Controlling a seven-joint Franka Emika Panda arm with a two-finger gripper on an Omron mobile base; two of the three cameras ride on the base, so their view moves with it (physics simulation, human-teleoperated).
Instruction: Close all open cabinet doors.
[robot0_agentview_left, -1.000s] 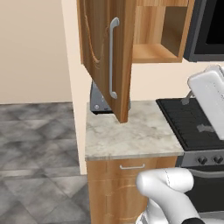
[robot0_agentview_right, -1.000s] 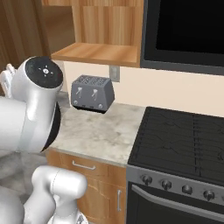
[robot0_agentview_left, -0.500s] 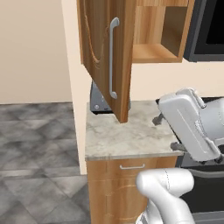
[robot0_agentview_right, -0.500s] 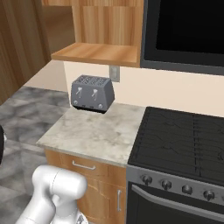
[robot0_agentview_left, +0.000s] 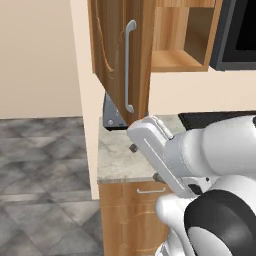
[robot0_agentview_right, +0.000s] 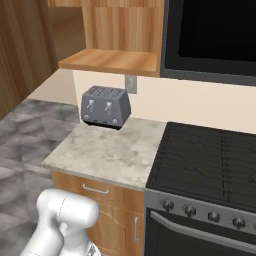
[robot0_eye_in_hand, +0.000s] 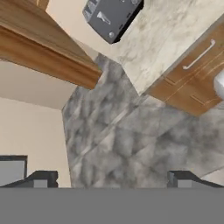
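Plainly the tall medium-brown wood-grain wall-cabinet door, with its carved curved panel outline and long vertical silver bar handle, stands swung out from the cabinet box at about 11 o'clock in the left base view, edge-on toward the room, so it is not yet shut; behind it, at 1 o'clock, the open light-wood cabinet shelf lies exposed, which is why I judge this door to be the work in hand; the white arm's long flat link crosses the middle of that view below the door's lower corner, near it but, as far as I can tell, apart from it; the claw shows in the hand view as two small dark tips at 7 and 5 o'clock, spread wide with nothing between them, looking down over grey mottled stone floor, presumably because the hand is being brought round to reach the door's outer face for a push; the door's underside edge runs as a smooth brown band at 10 o'clock there; on the pale marbled stone tabletop a boxy dark-grey metal four-slot toaster sits against the wall at 10 o'clock of the right base view, beneath the shelf; to its right, at 3 o'clock, lies the black cast-grate gas stove, matte and ridged.
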